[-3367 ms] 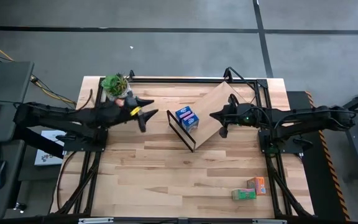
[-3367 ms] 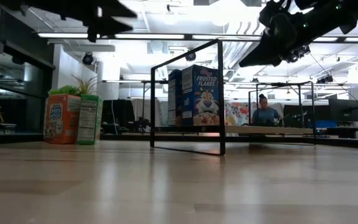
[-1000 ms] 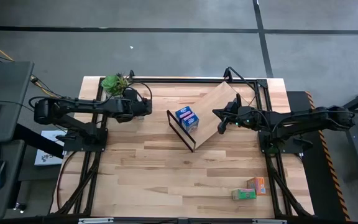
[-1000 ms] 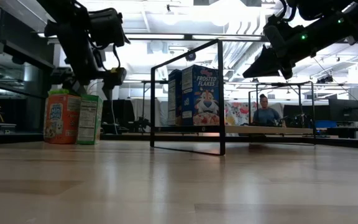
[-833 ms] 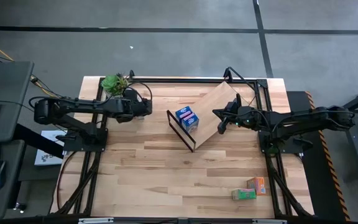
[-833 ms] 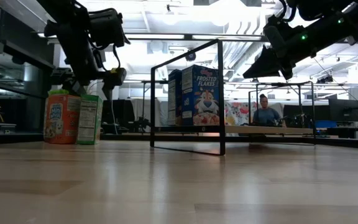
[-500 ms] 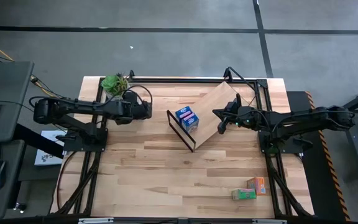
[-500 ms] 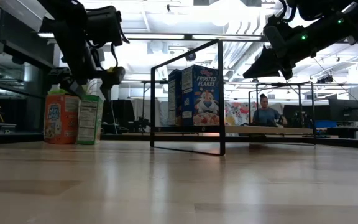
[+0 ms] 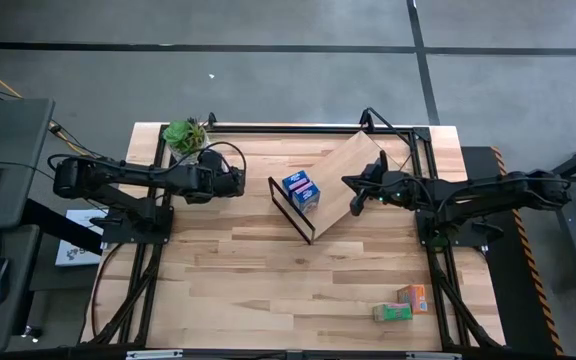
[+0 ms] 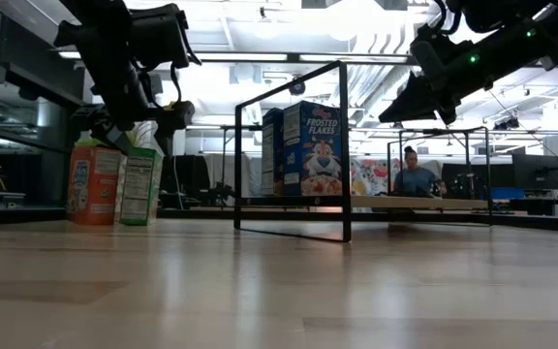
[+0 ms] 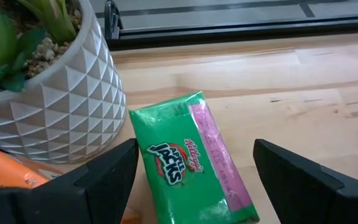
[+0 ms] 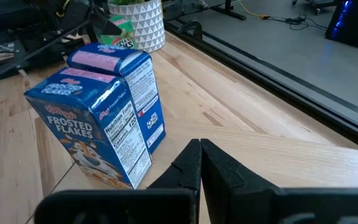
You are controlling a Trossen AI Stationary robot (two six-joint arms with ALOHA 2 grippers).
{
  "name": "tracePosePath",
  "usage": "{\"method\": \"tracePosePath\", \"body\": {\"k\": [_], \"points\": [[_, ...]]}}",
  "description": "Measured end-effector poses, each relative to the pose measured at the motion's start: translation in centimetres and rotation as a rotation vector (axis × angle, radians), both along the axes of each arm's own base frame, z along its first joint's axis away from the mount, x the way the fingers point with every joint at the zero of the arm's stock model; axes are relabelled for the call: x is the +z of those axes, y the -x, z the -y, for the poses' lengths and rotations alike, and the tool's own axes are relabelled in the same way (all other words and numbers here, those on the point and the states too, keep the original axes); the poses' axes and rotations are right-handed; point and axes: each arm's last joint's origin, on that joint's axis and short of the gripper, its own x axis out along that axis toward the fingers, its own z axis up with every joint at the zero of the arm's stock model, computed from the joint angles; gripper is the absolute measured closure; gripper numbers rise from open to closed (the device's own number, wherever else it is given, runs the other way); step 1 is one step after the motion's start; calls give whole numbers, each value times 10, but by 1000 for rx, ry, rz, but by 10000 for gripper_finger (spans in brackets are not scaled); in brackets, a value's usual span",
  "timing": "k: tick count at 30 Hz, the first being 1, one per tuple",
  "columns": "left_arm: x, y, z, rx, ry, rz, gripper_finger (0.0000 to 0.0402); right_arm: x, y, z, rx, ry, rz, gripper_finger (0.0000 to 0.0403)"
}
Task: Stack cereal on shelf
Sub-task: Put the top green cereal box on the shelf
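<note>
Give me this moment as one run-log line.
left gripper: open, over green Apple Jacks box | right gripper: shut, near shelf | blue boxes: on shelf

The desk (image 9: 268, 270) is pale wood planks with a smooth, faint sheen. The shelf (image 9: 343, 180) pairs light matt wood with thin black metal framing. The cereal boxes (image 12: 104, 109) are glossy printed cardboard. The plant pot (image 11: 48, 106) looks matt white, faceted, holding rough gravel.

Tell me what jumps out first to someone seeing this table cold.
The left claw hangs open over a green cereal box beside the white potted plant at the table's far left corner. At mid-table, blue Frosted Flakes boxes stand on the black-framed shelf, the right claw shut nearby.
</note>
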Motion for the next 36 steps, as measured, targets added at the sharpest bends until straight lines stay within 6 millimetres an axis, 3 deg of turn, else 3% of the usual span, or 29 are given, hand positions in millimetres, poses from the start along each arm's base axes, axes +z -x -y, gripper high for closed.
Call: {"method": "tracePosePath", "body": {"k": [12,26,36], "points": [[0,0,1,-3,3,-5,97,-8,-6,1,-15,4,-30,402],[0,0,1,-19,7,-20,223,-5,-6,2,-39,16,-4,402],[39,-19,-3,-126,-111,-63,234,-3,-7,2,-39,17,13,402]]}}
